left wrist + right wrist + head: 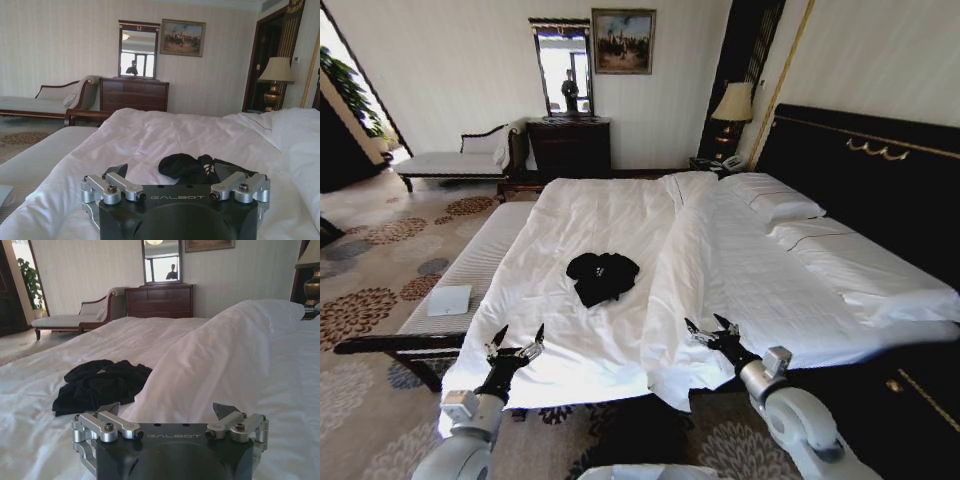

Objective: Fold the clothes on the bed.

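Crumpled black T-shirt [602,276] mid-bed [570,215] on the white duvet, left gripper [516,349] and right gripper [711,331] both spread wide, empty, hovering at the bed's near edge, well apart from the T-shirt

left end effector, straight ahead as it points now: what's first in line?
Probably the crumpled black T-shirt, lying dead ahead of the open left end effector on the white bed. Height above the sheet is unclear.

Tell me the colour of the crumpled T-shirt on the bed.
Black T-shirt, clearest in the head view.
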Motion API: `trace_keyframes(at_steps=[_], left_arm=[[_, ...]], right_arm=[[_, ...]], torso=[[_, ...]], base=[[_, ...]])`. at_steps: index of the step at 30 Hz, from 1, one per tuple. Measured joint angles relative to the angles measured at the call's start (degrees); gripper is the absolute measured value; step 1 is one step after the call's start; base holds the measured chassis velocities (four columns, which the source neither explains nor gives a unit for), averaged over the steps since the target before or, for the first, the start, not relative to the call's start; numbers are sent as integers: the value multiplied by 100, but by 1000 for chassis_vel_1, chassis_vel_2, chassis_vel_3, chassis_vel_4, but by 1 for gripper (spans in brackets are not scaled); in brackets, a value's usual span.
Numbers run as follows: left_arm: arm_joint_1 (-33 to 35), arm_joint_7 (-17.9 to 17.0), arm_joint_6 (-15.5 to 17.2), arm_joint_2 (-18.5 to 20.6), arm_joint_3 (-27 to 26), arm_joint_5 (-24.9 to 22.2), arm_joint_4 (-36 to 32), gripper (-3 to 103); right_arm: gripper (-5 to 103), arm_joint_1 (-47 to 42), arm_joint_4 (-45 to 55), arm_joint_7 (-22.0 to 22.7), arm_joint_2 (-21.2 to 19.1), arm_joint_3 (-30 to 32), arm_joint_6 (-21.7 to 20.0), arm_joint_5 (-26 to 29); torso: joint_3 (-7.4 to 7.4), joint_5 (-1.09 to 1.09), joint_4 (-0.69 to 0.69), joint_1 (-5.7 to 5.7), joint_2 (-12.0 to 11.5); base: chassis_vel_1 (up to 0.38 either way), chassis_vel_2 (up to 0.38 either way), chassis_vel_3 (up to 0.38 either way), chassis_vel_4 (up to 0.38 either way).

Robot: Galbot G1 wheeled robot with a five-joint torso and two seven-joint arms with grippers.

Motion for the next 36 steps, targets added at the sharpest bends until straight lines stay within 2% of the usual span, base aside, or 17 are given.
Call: trace_keyframes(at_steps=[6, 12, 19, 20, 21, 22, 24, 27, 30, 31, 33, 34, 36], left_arm=[[40, -3, 2, -9, -53, 10, -9, 98], [37, -19, 8, 12, -73, 10, -23, 98], [37, -52, 27, 19, -53, 16, -53, 98], [41, -52, 27, 19, -53, 19, -53, 98], [43, -52, 28, 21, -51, 22, -53, 98], [43, -52, 28, 21, -51, 22, -53, 98], [42, -54, 28, 26, -45, 24, -55, 98], [37, -57, 28, 34, -41, 24, -58, 98], [26, -58, 29, 43, -27, 27, -58, 98], [26, -58, 29, 43, -27, 27, -58, 98], [20, -71, 32, 57, -16, 35, -67, 98], [21, -73, 33, 62, -14, 38, -81, 98], [34, -76, 35, 73, -14, 40, -107, 98]], right_arm=[[100, 346, -379, 152, -74, -295, -106, -252], [100, 617, -776, 430, 0, -541, -397, -398], [100, 686, -993, 483, 40, -609, -548, -69], [102, 701, -1007, 481, 52, -620, -555, -29], [98, 718, -1022, 480, 69, -625, -560, 17], [98, 718, -1022, 480, 69, -625, -560, 17], [88, 730, -1036, 480, 99, -625, -565, 86], [83, 703, -1037, 481, 106, -615, -565, 93], [66, 649, -1021, 480, 111, -592, -556, 84], [66, 649, -1021, 480, 111, -592, -556, 84], [56, 614, -990, 479, 107, -572, -543, 74], [56, 599, -972, 475, 98, -559, -538, 73], [44, 569, -924, 463, 85, -527, -526, 72]], torso=[[0, 2, 0, -1, 0], [0, 1, 0, 0, 0], [0, 1, -1, 0, 0], [0, 1, 0, 0, 0], [0, 1, 0, -1, 0], [0, 1, 0, -1, 0], [-1, 1, 0, 0, 0], [-1, 1, 0, 0, 0], [-1, 1, 0, 0, 0], [-1, 1, 0, 0, 0], [-1, 1, 0, 0, 0], [-1, 1, 0, 0, 0], [-1, 1, 0, 0, 0]], base=[[0, 0, 0, 0], [0, 0, 0, 0], [0, 0, 0, 0], [0, 0, 0, 0], [0, 0, 0, 0], [0, 0, 0, 0], [0, 0, 0, 0], [0, 0, 0, 0], [0, 0, 0, 0], [0, 0, 0, 0], [0, 0, 0, 0], [0, 0, 0, 0], [0, 0, 0, 0]])
